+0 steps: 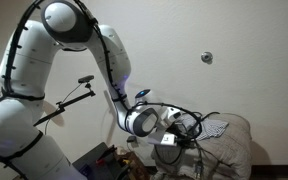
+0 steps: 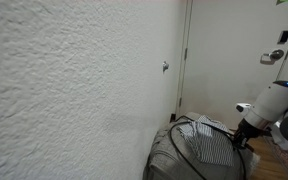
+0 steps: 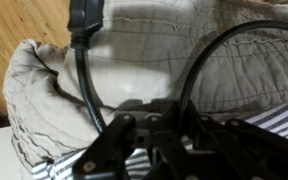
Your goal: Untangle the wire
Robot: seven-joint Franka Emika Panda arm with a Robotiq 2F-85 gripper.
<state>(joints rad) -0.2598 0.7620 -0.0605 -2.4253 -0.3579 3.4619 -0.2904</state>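
Observation:
The wire is a thin black cable lying on a beige cushion. Its plug-like end shows at the top of the wrist view. A second stretch arcs away to the upper right and runs down into my gripper, which is shut on the wire just above the cushion. In both exterior views the wire forms loose loops over a striped cloth. My gripper sits low at the cloth's edge. The pinch point itself is dark.
A stiff black rod with a small camera on top stands beside the arm. Wooden floor lies beyond the cushion. A white wall and a door with a lock close in the space. Dark clutter sits by the robot base.

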